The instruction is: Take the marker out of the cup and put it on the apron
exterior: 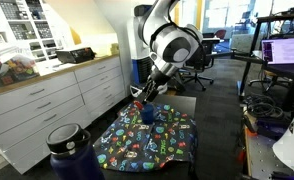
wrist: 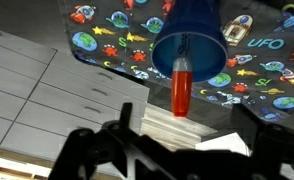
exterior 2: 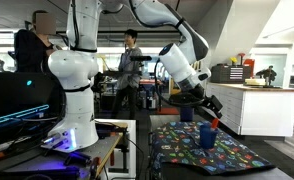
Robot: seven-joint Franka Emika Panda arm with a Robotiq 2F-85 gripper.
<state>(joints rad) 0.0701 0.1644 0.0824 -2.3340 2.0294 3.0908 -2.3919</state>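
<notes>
The small dark blue cup [wrist: 192,40] stands on the apron [wrist: 249,62], a dark cloth printed with bright cartoon shapes. A red marker [wrist: 181,85] sticks out of the cup towards the wrist camera. My gripper [wrist: 182,150] is open, its dark fingers spread wide on either side, and the marker's end lies just short of them. In both exterior views the gripper [exterior: 143,97] [exterior 2: 209,110] hovers just above the cup [exterior: 147,114] [exterior 2: 207,137] on the apron [exterior: 157,142] [exterior 2: 212,155]. The marker's red tip [exterior 2: 215,125] shows above the rim.
A large dark blue lidded jug [exterior: 72,150] stands in the foreground by the apron. White drawer cabinets [exterior: 57,100] run along one side. Desks with monitors [exterior: 285,50] stand nearby. The table edge [wrist: 177,118] lies under the gripper.
</notes>
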